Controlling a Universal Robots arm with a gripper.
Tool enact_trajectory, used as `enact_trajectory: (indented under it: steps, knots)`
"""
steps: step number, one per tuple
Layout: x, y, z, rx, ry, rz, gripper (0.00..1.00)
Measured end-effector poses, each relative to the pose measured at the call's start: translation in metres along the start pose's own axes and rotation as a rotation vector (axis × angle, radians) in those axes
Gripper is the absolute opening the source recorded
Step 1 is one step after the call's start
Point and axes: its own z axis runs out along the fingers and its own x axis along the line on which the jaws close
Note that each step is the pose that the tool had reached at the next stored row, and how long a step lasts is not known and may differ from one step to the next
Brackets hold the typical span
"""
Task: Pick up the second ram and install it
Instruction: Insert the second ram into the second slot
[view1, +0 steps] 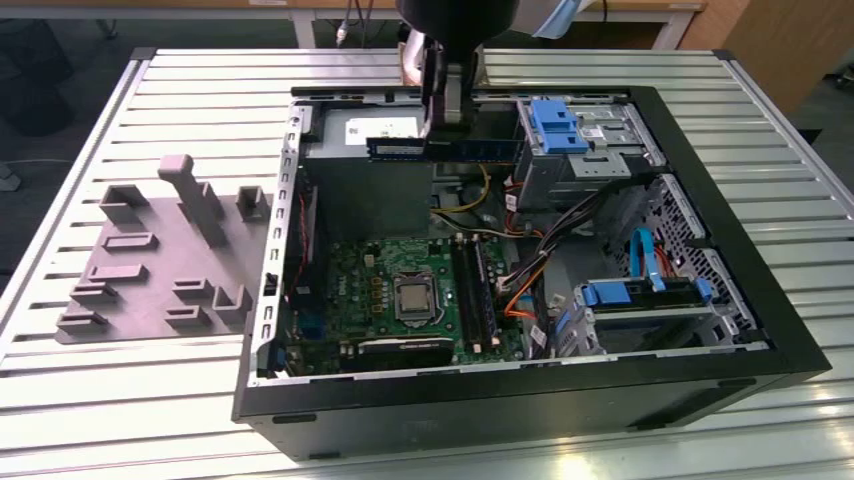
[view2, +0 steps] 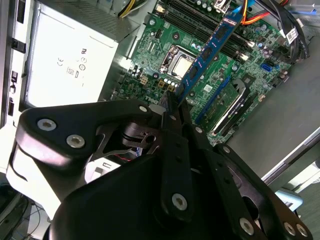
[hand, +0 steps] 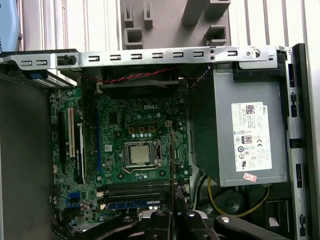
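So the second ram (view1: 487, 148) is up in the air, lying level, with the gripper (view1: 447, 135) clamped shut on its middle. It hangs over the far end of the open PC case (view1: 534, 385), well above the green motherboard (view1: 387, 265) and just beside a blue drive bracket (view1: 554, 125).

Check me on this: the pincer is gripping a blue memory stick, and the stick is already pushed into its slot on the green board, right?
Not pushed in. The pincer grips the memory stick, but the exterior view shows it held in the air over the open computer case, well clear of the motherboard.
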Motion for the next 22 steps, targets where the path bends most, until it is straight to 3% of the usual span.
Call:
enact_trajectory:
  steps: [9,16,22]
  knots:
    - [-0.0001,-0.0006,0.0000,0.0002,-0.0002,0.004,0.14]
    - [-0.0001,-0.0006,0.0001,0.0026,-0.0017,0.050,0.14]
    - [-0.0001,-0.0006,0.0001,0.0029,-0.0021,0.054,0.14]
